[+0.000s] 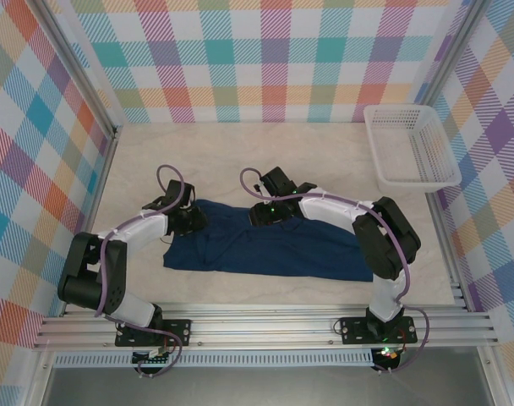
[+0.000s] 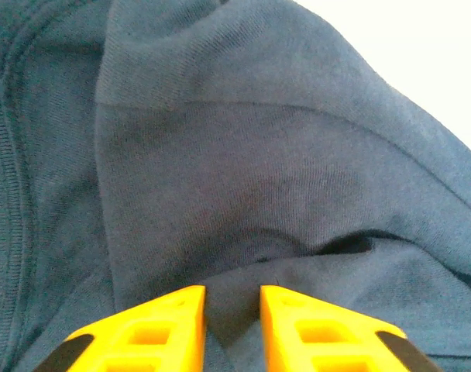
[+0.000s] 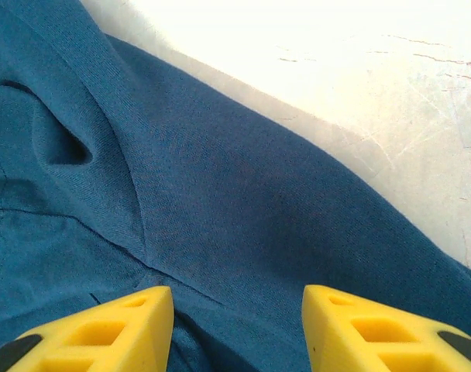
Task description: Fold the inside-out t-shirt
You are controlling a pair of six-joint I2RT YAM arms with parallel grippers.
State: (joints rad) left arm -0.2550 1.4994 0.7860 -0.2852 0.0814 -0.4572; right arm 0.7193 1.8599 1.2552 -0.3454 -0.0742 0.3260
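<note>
Top external view: the inside-out t-shirt (image 1: 265, 252) lies as a rumpled strip, folding seemingly unfinished; left gripper (image 2: 232, 294) is closing on a cloth fold, right gripper (image 3: 237, 293) hovers open.

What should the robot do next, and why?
Probably close the right gripper on the shirt's far edge: its jaws stand open over the cloth beside the bare table, while the left gripper is still closing on a fold.

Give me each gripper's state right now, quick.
Left gripper: jaws nearly closed, still closing on a fold of the t-shirt.
Right gripper: jaws open over the t-shirt, holding nothing.
</note>
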